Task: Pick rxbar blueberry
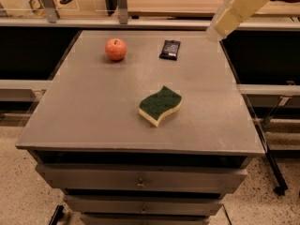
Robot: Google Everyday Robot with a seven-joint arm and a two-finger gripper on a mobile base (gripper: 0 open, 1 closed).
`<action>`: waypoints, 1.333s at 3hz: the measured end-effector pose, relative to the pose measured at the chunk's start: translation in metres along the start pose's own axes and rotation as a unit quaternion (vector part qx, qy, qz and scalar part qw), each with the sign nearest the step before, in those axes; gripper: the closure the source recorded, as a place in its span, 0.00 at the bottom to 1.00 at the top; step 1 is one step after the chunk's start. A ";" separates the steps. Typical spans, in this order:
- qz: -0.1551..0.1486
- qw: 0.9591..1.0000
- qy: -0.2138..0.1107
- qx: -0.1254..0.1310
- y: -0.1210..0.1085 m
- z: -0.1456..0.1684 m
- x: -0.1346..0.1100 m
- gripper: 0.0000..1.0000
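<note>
The rxbar blueberry (170,49), a small flat bar in a dark wrapper, lies at the far middle of the grey table top (93,107). My cream-coloured arm (241,6) reaches in from the top right. Its gripper end (214,32) hangs above the table's far right corner, to the right of the bar and a little beyond it, apart from it. Nothing shows in its hold.
A red apple (116,49) sits at the far left, left of the bar. A green-and-yellow wavy sponge (160,105) lies near the table's middle. Drawers (140,182) run below the front edge. A wooden counter with metal posts (117,3) stands behind.
</note>
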State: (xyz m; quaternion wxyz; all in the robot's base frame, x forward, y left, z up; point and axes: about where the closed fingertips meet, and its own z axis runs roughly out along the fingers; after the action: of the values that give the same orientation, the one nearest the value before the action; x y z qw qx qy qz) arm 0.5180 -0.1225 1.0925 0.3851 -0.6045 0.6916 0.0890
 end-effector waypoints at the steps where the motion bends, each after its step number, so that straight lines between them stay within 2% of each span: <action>1: 0.031 0.999 0.009 -0.006 -0.002 0.011 0.004 0.00; 2: 0.100 0.994 0.039 0.015 -0.007 0.036 0.021 0.00; 3: 0.177 0.979 0.086 0.052 -0.016 0.087 0.057 0.00; 4: 0.233 0.958 0.140 0.095 -0.020 0.117 0.100 0.00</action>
State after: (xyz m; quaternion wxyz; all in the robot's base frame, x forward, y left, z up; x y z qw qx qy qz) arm 0.5889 -0.1357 0.9545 0.3092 -0.3936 0.8654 0.0245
